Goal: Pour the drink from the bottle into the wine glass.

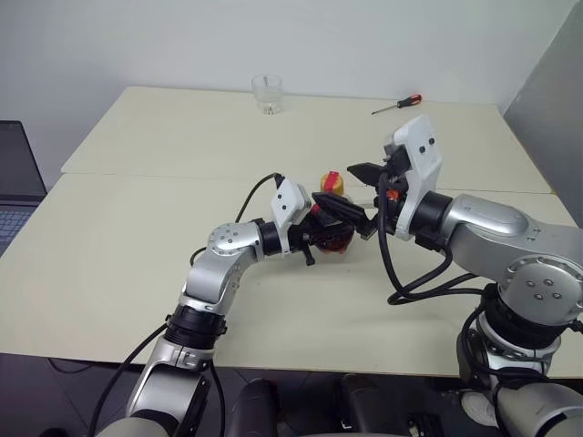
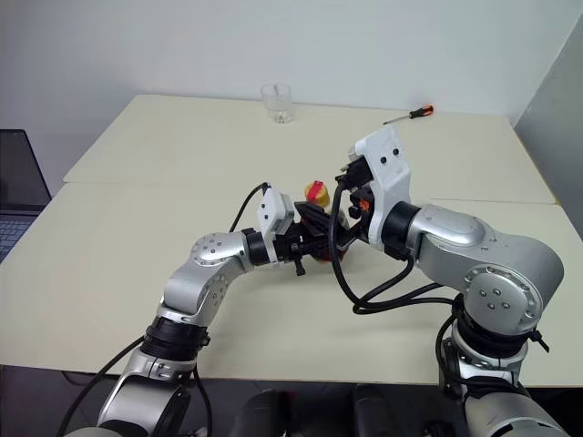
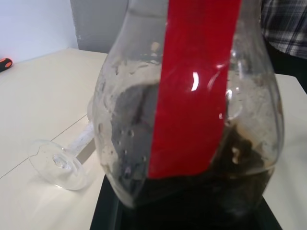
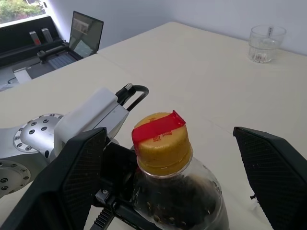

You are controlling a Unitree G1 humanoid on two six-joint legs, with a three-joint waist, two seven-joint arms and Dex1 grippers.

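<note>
Right claw (image 4: 168,187) astride bottle (image 4: 165,158) cap

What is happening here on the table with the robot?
The robot's left gripper is shut on the bottle, holding it upright over the table. Dark drink sits in the bottom of the bottle, and the yellow cap is still on. The right gripper is wide open with a finger on each side of the cap, not yet closed on it. The wine glass lies on its side on the table. A tumbler and a screwdriver sit at the far edge.
</note>
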